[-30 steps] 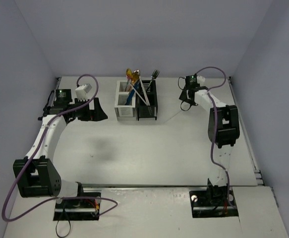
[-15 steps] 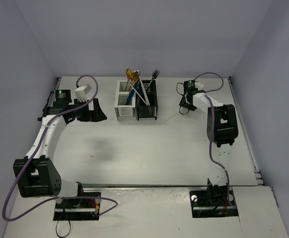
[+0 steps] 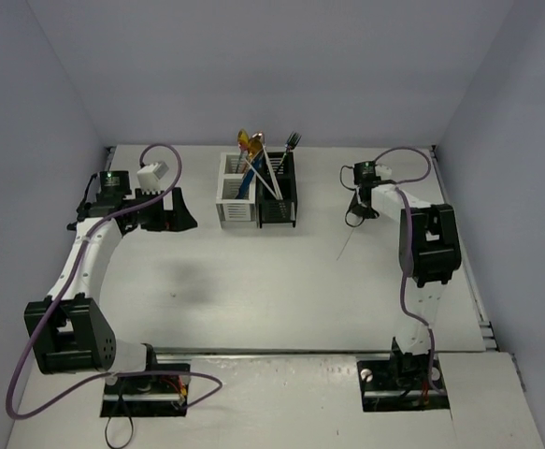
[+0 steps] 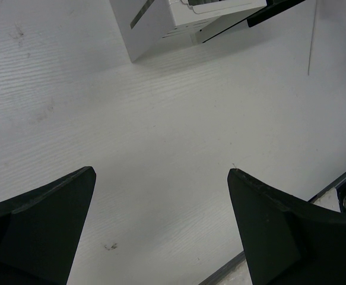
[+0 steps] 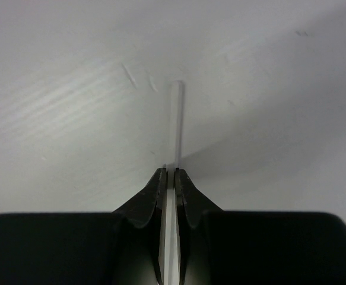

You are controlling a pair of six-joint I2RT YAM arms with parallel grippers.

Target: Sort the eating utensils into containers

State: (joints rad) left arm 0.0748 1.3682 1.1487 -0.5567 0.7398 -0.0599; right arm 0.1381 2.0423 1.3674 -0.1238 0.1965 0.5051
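The containers stand at the back middle as a joined pair, a white caddy (image 3: 236, 194) and a black caddy (image 3: 279, 196). Several utensils (image 3: 253, 150) in gold, blue and silver stick up out of them. My right gripper (image 3: 355, 212) (image 5: 171, 172) is low over the table to the right of the caddies, shut on a thin clear stick (image 5: 175, 119) that juts forward from between its fingertips. To the left of the caddies my left gripper (image 3: 184, 211) (image 4: 161, 172) stands wide open with only bare table between its fingers.
The white caddy's corner (image 4: 155, 24) shows at the top of the left wrist view, with a thin stick (image 4: 308, 53) beyond it. Purple cables loop over both arms. The table's raised edge (image 3: 468, 271) runs along the right side.
The right gripper has shifted slightly right and nearer and has shut on the clear stick. The left arm has barely moved and stays open.
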